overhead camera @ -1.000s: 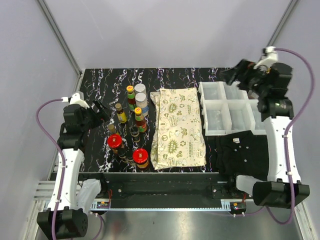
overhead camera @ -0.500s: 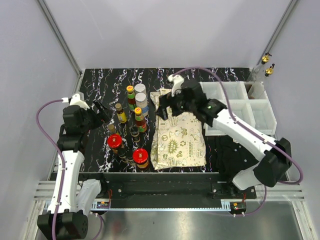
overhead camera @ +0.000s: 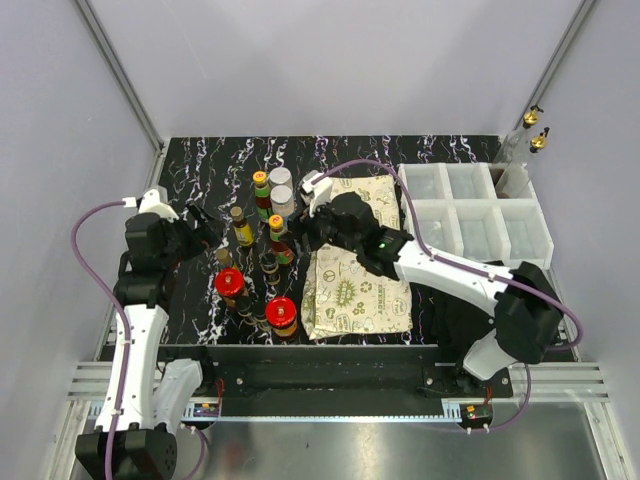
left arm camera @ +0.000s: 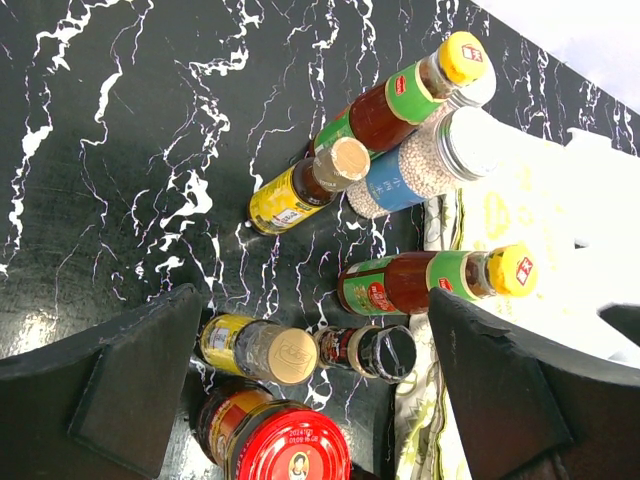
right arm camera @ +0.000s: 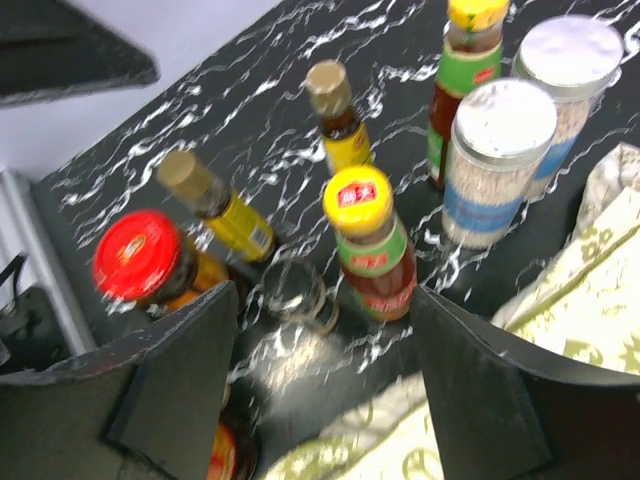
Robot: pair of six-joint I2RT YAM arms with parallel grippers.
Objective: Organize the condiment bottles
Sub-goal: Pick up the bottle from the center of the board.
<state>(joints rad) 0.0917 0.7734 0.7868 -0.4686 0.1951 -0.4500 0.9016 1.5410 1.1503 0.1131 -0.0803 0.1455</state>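
The condiment bottles (overhead camera: 262,250) stand clustered on the black marble table (overhead camera: 200,160), left of the cloth. My right gripper (overhead camera: 300,230) reaches across the cloth to their right edge. Its jaws (right arm camera: 325,300) are open and hold nothing; a yellow-capped sauce bottle (right arm camera: 370,245) and a small black-capped jar (right arm camera: 295,290) stand just ahead of them. My left gripper (overhead camera: 205,225) hovers at the cluster's left side, open (left arm camera: 315,300) and empty. Below it are a gold-capped jar (left arm camera: 260,350), a black-capped jar (left arm camera: 375,350) and a red-lidded jar (left arm camera: 285,445).
A cream patterned cloth (overhead camera: 360,290) lies mid-table. White compartment bins (overhead camera: 470,215) stand at the right, with a dark cloth (overhead camera: 480,300) in front of them. Two gold-capped clear bottles (overhead camera: 535,130) stand at the far right corner.
My right arm has swung from above the bins, left across the cloth, to the bottle cluster, and its jaws have narrowed. The left arm has not moved.
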